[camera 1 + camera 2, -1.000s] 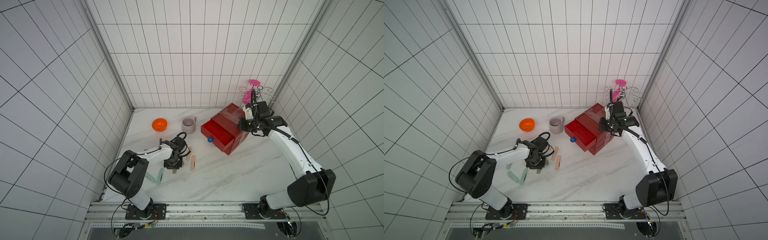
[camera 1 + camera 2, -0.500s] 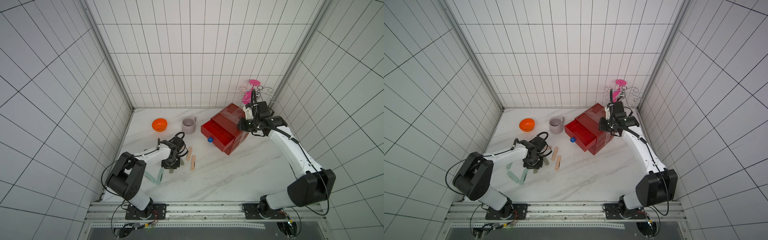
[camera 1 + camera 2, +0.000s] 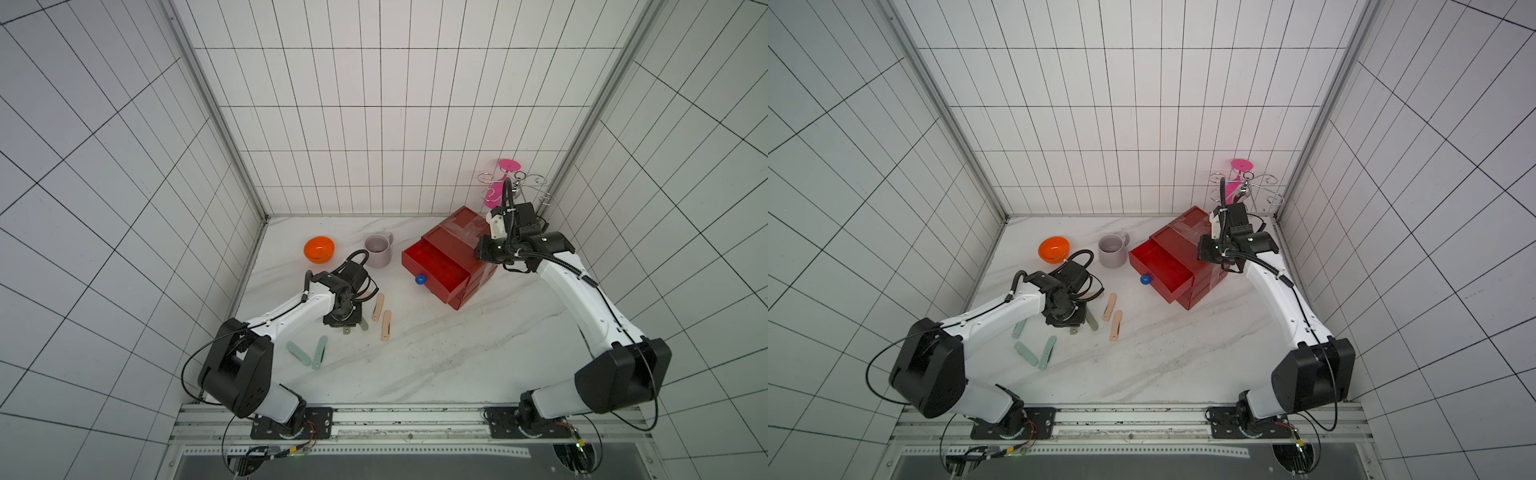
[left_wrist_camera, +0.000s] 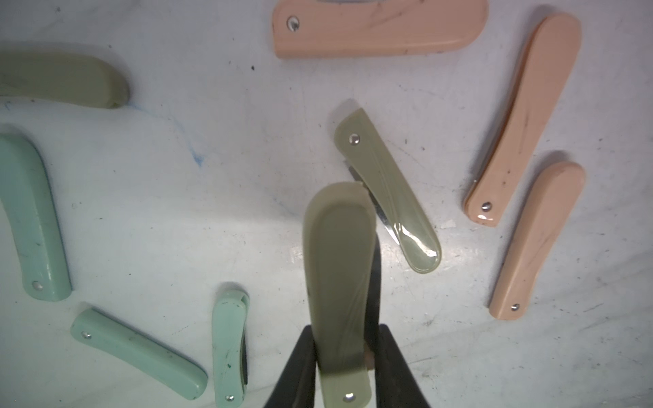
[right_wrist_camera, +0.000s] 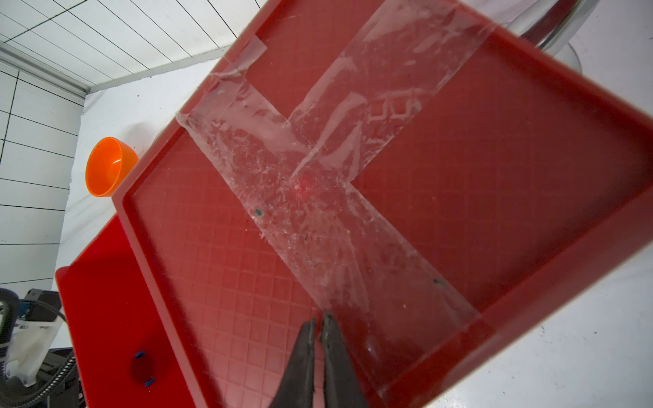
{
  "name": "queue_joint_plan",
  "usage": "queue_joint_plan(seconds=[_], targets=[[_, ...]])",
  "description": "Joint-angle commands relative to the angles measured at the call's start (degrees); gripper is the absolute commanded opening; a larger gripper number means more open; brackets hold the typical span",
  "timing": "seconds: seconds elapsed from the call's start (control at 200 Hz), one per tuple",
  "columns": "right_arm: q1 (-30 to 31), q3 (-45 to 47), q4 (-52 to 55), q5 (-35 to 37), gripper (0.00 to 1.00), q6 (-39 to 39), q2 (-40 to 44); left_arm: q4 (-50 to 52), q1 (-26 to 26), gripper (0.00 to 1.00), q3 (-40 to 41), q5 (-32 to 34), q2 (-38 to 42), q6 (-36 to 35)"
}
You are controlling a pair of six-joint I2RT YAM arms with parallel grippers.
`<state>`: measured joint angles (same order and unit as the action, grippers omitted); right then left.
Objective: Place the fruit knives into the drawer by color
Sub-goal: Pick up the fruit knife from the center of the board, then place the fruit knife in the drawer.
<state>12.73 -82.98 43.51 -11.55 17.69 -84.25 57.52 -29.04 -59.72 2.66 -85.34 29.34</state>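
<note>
Olive knife [image 4: 337, 268] pinched end-only by left gripper [image 4: 344, 332]; right gripper [image 5: 318, 319] closed, empty. Could be swivelled loose en route to drawer [image 3: 444, 241], 2 o'clock.

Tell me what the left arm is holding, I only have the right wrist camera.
Observer: The left end effector is shut on an olive knife.
Operator: Any more olive ones out there?
Observer: Two loose olive knives lie on the table, one right beside the held one and one further off.
Operator: Anything in the open drawer?
Observer: In both top views the top drawer shows only its bare red floor.
</note>
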Motion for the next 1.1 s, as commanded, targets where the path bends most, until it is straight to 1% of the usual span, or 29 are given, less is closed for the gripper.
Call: queue_joint_plan(seconds=[0.0, 0.185, 0.385, 0.635, 0.815, 1.095], targets=[[-0.4, 3.5, 4.7, -0.6, 0.1, -0.6, -1.8, 2.0, 0.2, 0.27, -3.7, -0.6, 1.5, 0.3], [-0.4, 3.5, 4.9, -0.4, 0.1, -0.7, -2.0, 3.5, 0.0, 0.27, -9.4, -1.2, 1.8, 0.4], [-0.4, 3.5, 5.1, -0.4, 0.1, -0.7, -2.3, 3.8, -0.8, 0.26, -16.1, -3.8, 0.9, 0.6], [-0.3, 3.7, 5.3, -0.3, 0.1, -0.7, -2.6, 3.9, -3.5, 0.25, -26.7, -5.9, -1.2, 2.3], [-0.3, 3.6, 5.3, -0.2, 0.1, -0.8, -2.9, 3.9, -5.6, 0.25, -35.0, -7.3, -5.1, 3.5], [-0.3, 3.6, 5.3, -0.3, 0.1, -0.9, -3.4, 3.9, -10.1, 0.25, -50.6, -10.0, -15.4, 5.8]])
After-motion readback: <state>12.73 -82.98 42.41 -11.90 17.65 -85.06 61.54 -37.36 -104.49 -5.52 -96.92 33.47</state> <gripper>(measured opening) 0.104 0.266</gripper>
